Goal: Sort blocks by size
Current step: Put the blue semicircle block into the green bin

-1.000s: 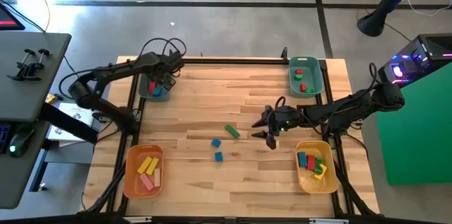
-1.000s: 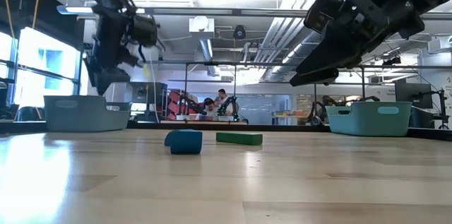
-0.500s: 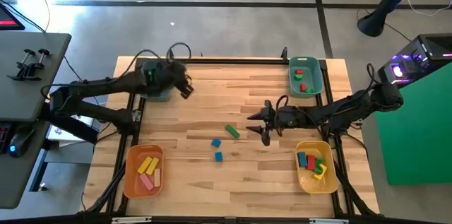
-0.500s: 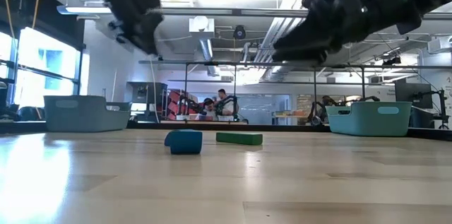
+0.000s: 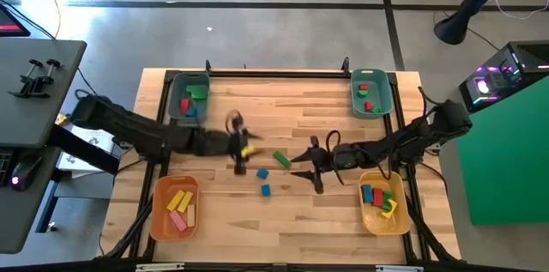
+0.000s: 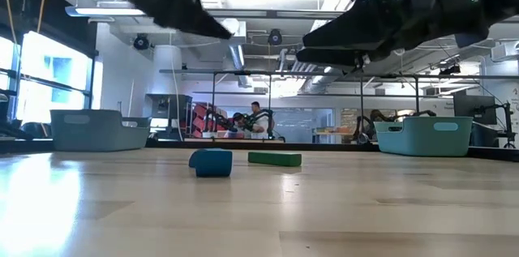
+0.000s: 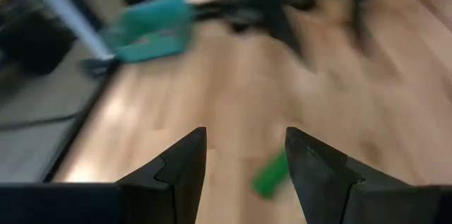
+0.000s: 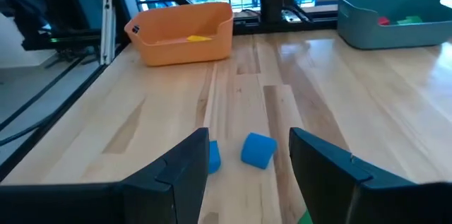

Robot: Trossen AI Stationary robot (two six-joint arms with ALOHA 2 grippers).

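Both my hands spread empty: left hand (image 5: 243,154) should drop square over the green wooden bar block (image 5: 281,160), right hand (image 5: 310,167) stays clear

Two teal bins (image 5: 188,100) (image 5: 371,92), an orange bin (image 5: 174,207) and a yellow bin (image 5: 381,201) occupy the table's (image 5: 283,117) corners.

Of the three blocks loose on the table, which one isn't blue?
The green bar, lying farthest from the table's front edge. The other two, a blue cube and another blue cube, are small cubes nearer the front.
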